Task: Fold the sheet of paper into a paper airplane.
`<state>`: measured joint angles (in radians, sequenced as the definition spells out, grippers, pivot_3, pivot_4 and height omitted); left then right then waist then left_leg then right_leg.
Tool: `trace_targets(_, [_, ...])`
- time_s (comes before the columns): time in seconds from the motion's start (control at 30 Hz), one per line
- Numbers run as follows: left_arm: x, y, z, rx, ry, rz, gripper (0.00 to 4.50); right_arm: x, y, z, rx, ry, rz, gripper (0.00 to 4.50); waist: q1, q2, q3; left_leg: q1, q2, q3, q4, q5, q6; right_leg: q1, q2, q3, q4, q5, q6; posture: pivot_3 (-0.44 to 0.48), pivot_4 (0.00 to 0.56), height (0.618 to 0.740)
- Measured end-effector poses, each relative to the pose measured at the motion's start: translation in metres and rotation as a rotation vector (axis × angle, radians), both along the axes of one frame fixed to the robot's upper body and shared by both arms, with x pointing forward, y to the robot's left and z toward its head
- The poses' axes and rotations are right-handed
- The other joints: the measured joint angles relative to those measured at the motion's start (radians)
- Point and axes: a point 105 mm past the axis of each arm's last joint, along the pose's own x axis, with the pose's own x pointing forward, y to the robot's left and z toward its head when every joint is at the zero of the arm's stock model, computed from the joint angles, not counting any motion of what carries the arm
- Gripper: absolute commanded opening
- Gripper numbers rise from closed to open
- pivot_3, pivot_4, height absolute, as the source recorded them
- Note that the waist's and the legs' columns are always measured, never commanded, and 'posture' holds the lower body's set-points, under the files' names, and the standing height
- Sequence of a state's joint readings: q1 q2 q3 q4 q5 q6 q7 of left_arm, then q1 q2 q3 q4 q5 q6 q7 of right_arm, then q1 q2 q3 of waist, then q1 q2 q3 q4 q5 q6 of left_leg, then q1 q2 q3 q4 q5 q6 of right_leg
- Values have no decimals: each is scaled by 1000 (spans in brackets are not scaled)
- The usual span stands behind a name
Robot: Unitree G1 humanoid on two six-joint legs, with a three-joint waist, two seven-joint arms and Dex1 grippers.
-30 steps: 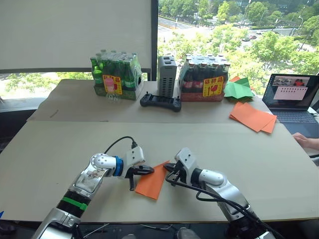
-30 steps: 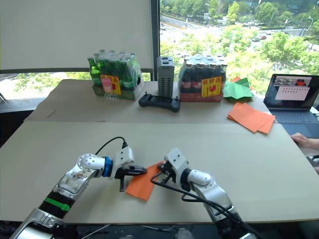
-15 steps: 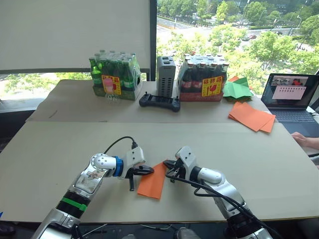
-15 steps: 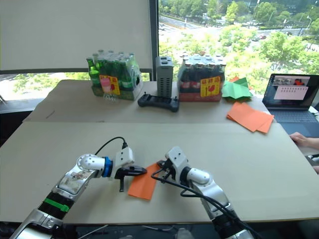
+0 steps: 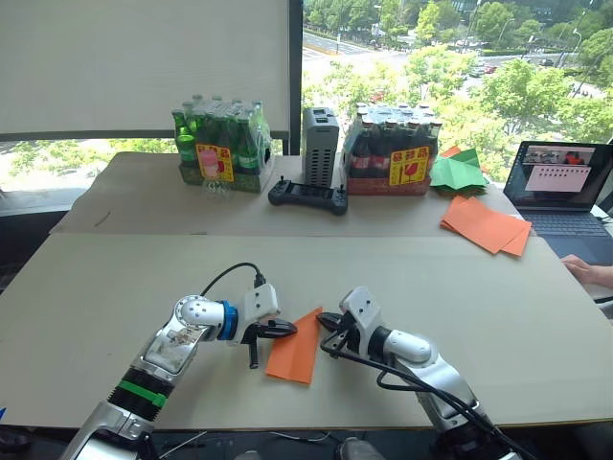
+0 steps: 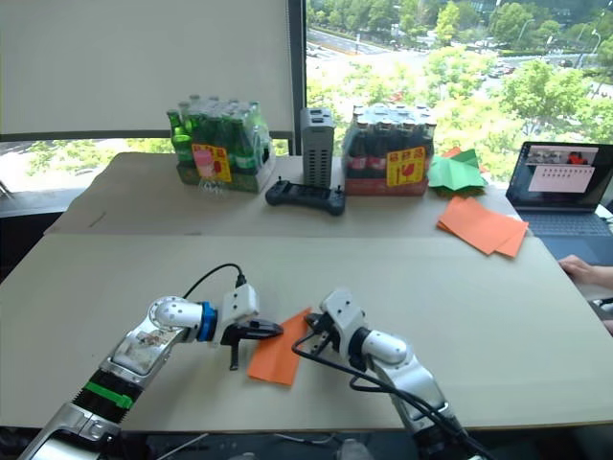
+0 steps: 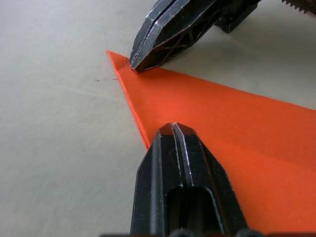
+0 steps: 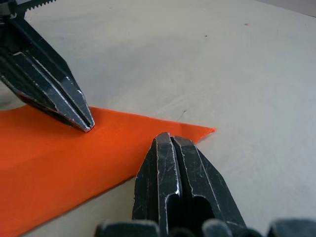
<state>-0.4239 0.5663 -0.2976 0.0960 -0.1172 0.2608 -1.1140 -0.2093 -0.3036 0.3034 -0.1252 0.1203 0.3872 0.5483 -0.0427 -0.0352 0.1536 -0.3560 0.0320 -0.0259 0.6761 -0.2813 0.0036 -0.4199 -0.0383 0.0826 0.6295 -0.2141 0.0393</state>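
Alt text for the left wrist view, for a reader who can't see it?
Shut left gripper presses on the folded orange paper lying on a pale table. Opposite, the right gripper, jaws also shut, touches the paper's pointed corner.

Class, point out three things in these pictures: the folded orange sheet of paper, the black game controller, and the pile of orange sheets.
sheet of paper (image 5: 295, 353): left eye view, middle of its folded face.
game controller (image 5: 307, 196): left eye view, centre of its body.
pile of orange sheets (image 5: 486, 225): left eye view, middle of the top sheet.
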Motion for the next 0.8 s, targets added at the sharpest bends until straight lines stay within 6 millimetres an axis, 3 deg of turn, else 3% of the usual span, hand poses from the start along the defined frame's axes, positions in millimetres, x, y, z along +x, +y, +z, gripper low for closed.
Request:
trace_targets(0.1, [0,1,0,4,-1,1,23,-7,1,-1,1,10,8,0,-1,0,0,0,0,0,0,0,0,0,0,0,0,-3,6,0,150,733])
trace_targets(0.8, [0,0,1,9,-2,-10,23,-16,15,12,62,-22,67,0,-1,0,0,-1,0,0,0,0,0,-1,0,0,0,-4,6,0,150,733])
